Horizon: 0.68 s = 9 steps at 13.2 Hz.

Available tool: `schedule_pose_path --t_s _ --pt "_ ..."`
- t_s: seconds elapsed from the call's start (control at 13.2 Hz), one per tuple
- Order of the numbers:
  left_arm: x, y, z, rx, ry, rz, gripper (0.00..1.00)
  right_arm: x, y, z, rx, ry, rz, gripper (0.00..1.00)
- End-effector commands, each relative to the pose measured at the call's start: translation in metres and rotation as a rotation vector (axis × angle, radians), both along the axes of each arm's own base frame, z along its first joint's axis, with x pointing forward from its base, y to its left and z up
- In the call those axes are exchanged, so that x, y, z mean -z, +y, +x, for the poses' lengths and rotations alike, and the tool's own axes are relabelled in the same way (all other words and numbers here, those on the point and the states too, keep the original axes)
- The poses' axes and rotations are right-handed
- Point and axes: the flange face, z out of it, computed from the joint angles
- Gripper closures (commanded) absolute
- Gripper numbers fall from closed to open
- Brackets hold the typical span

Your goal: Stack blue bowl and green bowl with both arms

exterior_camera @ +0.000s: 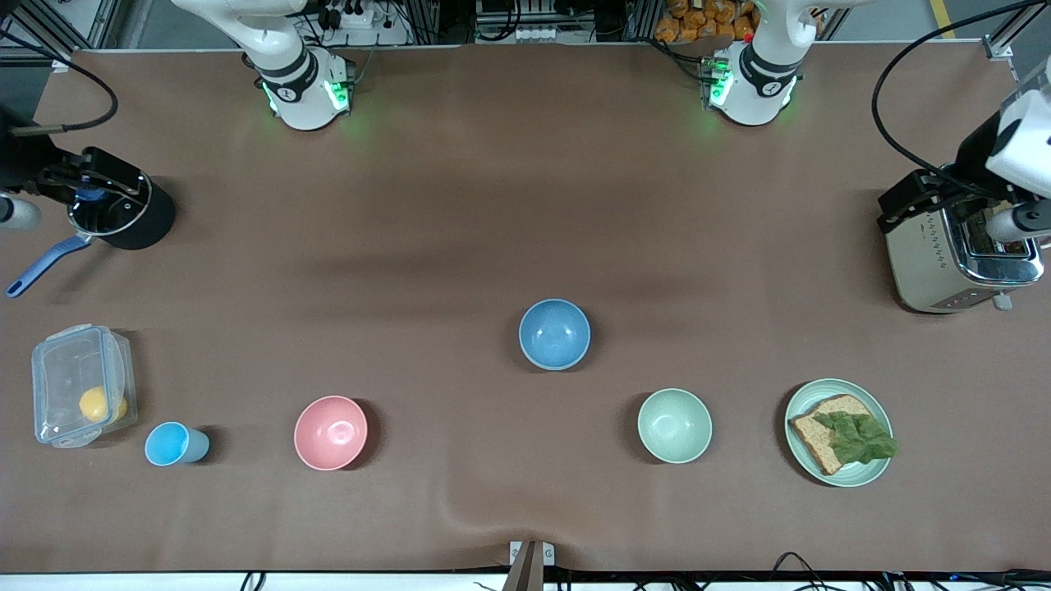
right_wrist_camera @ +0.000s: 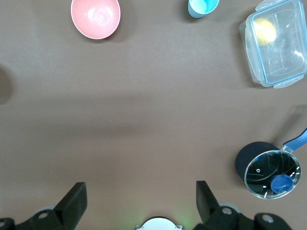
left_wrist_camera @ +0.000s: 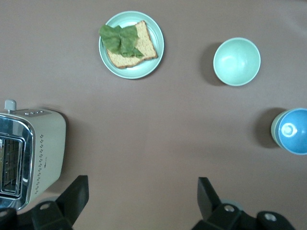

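Note:
The blue bowl [exterior_camera: 554, 333] sits mid-table and shows in the left wrist view [left_wrist_camera: 293, 131]. There, a dull grey-green wall shows under its rim: the green bowl [left_wrist_camera: 274, 132], with the blue bowl nested in it. The front view hides the green bowl under the blue one. My left gripper [left_wrist_camera: 143, 191] is open and empty, high over the toaster end of the table. My right gripper [right_wrist_camera: 141, 194] is open and empty, high over the pot end. Both arms are moving, apart from the bowls.
A paler mint-green bowl [exterior_camera: 675, 425] and a mint plate [exterior_camera: 878, 472] with bread and lettuce lie nearer the front camera. A pink bowl [exterior_camera: 330, 432], light-blue cup [exterior_camera: 175, 444], clear lidded box [exterior_camera: 80, 384], black pot [exterior_camera: 123, 209] and toaster [exterior_camera: 956, 254] stand around.

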Motion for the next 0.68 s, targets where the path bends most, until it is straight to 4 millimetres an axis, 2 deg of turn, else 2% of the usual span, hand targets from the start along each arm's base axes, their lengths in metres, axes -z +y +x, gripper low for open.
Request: schedule_pose_path --t_s 0.0,0.6 --pt "-0.004 0.003 -0.009 0.084 0.012 -0.004 0.00 -0.004 -0.001 0.003 -0.018 0.001 -0.015 0.00" --pt "-0.006 0.013 -0.009 0.071 0.021 0.004 0.00 -0.008 0.002 0.005 -0.026 -0.027 -0.030 0.00"
